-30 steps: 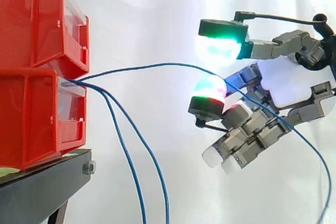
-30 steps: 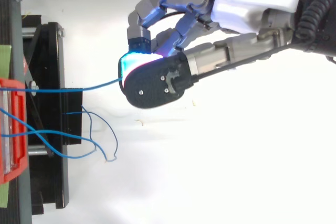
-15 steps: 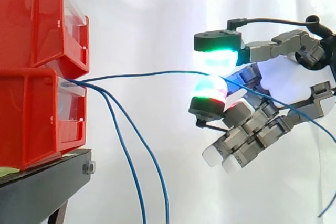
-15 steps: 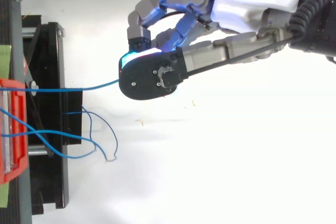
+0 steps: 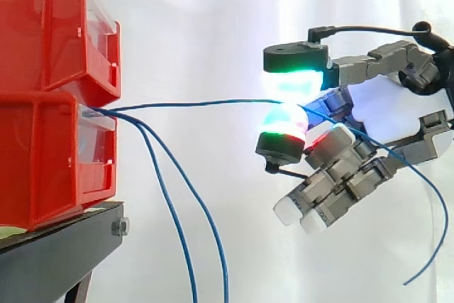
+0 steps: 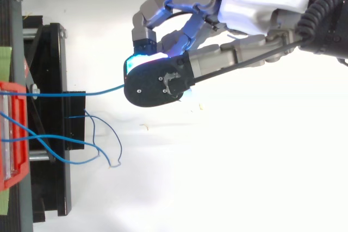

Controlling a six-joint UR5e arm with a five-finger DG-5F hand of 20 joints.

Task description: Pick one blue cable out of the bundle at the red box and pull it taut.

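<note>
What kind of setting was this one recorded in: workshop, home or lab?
Most likely a robot test bench in a lab: a plain white curtain as backdrop, red bins stacked on a black stand, and a robot hand pinching one blue cable from the bins.

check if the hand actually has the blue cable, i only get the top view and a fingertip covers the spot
observer: yes. In the side view the blue cable passes between two glowing fingertips of the hand, one above it and one below, closed on it.
operator: is it taut back to the box
observer: nearly. It runs almost level from the lower red bin to the hand, with a slight bow.
operator: where's the rest of it
observer: past the hand its free end hangs down in a loose curve.
</note>
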